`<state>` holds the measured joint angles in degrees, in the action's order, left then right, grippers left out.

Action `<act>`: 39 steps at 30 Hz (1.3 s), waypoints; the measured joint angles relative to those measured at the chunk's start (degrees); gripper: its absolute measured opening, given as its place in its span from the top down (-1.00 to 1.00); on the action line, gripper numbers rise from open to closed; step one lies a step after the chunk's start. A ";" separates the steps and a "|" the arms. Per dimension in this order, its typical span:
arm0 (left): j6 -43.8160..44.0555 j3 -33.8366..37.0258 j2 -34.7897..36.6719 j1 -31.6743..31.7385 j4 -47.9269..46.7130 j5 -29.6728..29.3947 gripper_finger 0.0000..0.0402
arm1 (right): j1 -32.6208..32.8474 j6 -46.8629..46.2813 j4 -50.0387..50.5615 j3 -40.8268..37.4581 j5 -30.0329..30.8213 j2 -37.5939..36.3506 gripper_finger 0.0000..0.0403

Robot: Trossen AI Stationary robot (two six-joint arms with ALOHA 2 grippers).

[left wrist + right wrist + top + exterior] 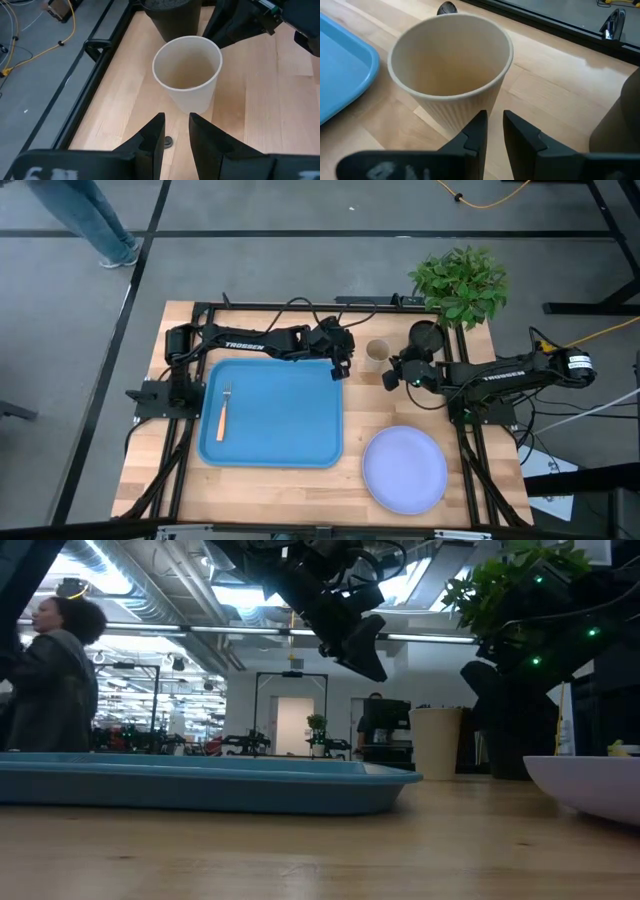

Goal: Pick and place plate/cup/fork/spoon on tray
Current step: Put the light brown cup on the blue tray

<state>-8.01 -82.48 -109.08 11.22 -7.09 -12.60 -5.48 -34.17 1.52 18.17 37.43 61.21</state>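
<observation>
- The cup (377, 351) stood upright just beyond the tray's (300, 455) far right corner.
- Both the left gripper (176, 131) and right gripper (494, 131) flanked it, fingers nearly closed, empty.
- Converging grippers risked collision, toppling the cup.

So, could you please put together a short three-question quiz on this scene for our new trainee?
1. True or false: the fork already lies on the tray.
2. Where does the plate sit? A) on the tray B) on the table beside the tray C) under the cup
3. Fill in: both the left gripper and the right gripper point at the ____, which stands upright on the table between them.

Key:
1. True; it lies near the tray's left side.
2. B; the plate rests on bare wood to the tray's right.
3. cup; both grippers' fingers stand nearly closed, holding nothing.
</observation>
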 joint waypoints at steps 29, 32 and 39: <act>0.52 0.00 0.00 -0.02 -1.27 0.00 0.60 | 0.00 5.11 -3.63 0.00 -4.73 -0.02 0.67; 0.52 0.00 0.00 -0.01 -1.27 0.02 0.60 | 0.00 8.68 -8.07 0.02 -8.07 -0.02 0.67; 0.55 0.00 0.00 -0.01 -1.27 0.02 0.60 | 0.01 11.47 -11.32 0.07 -15.76 -0.02 0.67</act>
<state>-7.46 -82.48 -109.08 11.21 -8.36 -12.58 -5.47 -22.70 -9.79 18.24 21.67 61.19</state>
